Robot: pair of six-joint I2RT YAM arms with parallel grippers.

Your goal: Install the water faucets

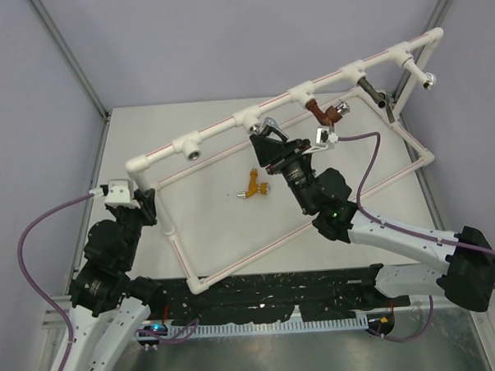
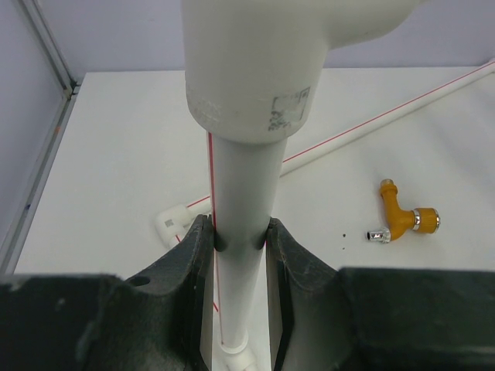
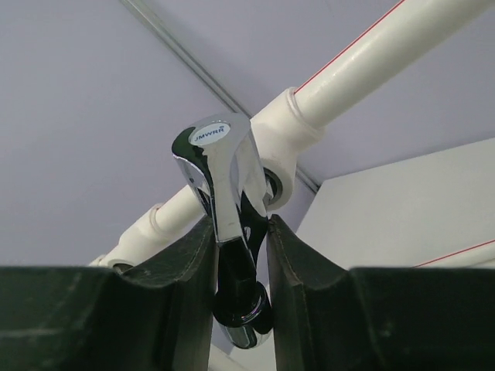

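Pale table (image 1: 199,208), orange-yellow faucet (image 1: 254,185) lying near centre, white pipe frame (image 1: 219,131) around it

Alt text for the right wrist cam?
The right claw grips a shiny chrome silver faucet, held right in front of a tee socket of the white plastic pipe frame. Whether it is threaded in cannot be told.

Your chrome faucet (image 3: 228,209) sat pinched upright, right at a frame (image 1: 220,131) socket. The red-brown faucet (image 1: 322,112) and grey faucet (image 1: 372,91) hung from sockets further right. Your orange faucet (image 2: 398,219) lay flat on the table (image 1: 207,199), well apart.
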